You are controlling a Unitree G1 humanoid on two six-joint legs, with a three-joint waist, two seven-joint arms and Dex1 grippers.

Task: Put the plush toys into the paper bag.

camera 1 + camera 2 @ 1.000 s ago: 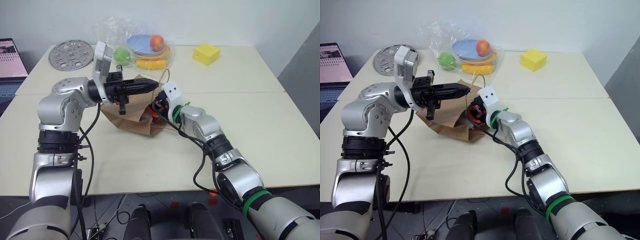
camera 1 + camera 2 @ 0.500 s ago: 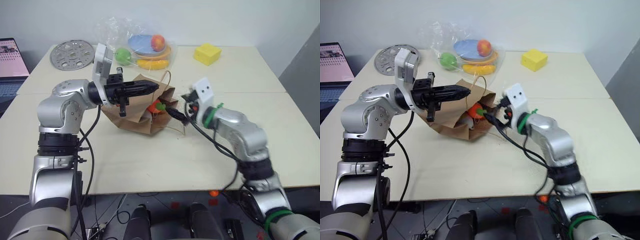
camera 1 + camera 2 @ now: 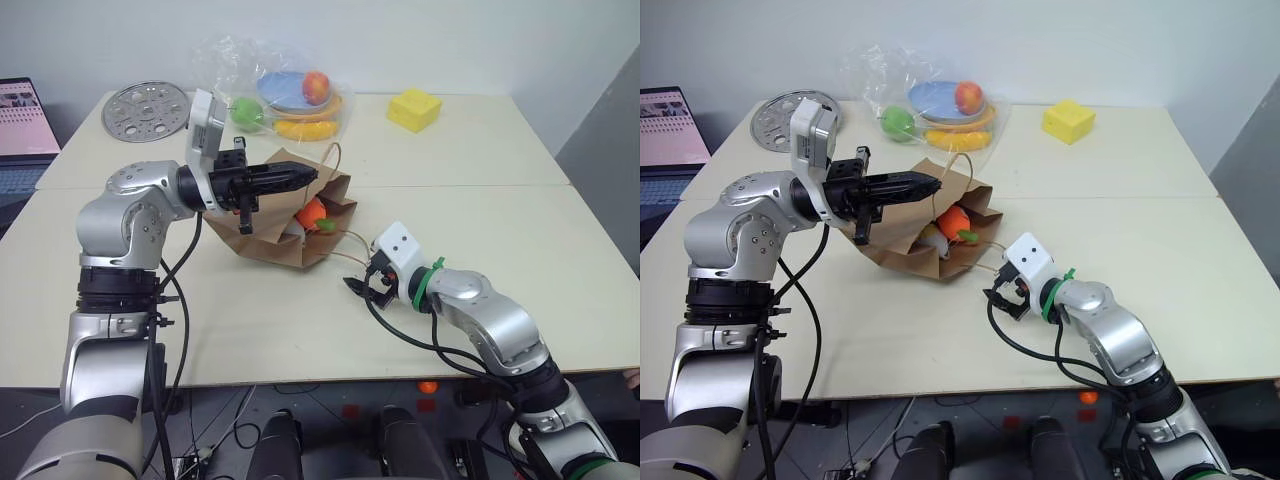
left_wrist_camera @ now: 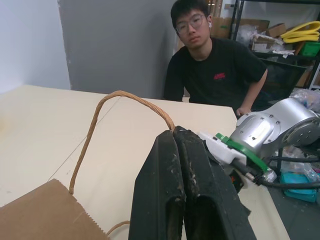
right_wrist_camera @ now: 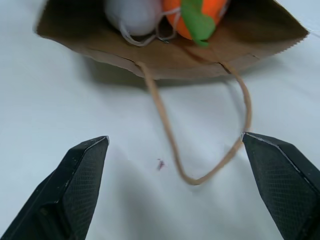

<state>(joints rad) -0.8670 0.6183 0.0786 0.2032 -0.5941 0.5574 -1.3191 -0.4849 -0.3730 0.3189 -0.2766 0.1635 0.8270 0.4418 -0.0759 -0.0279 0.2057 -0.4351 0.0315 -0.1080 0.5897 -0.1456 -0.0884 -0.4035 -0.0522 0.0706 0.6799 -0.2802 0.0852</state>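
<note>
Both plush toys sit in the mouth of the paper bag (image 3: 290,215) lying on its side mid-worktop: orange carrot toy (image 3: 312,212) with the white egg toy (image 5: 131,15) just left of it. Your left gripper (image 3: 300,176) is clamped on the bag's upper handle (image 4: 107,112). Your right gripper (image 3: 1002,296) hovers near of the bag, jaws wide and empty. Loading looks done; next, judge whether the toys need nudging deeper, since they sit close to the rim and could roll out.
</note>
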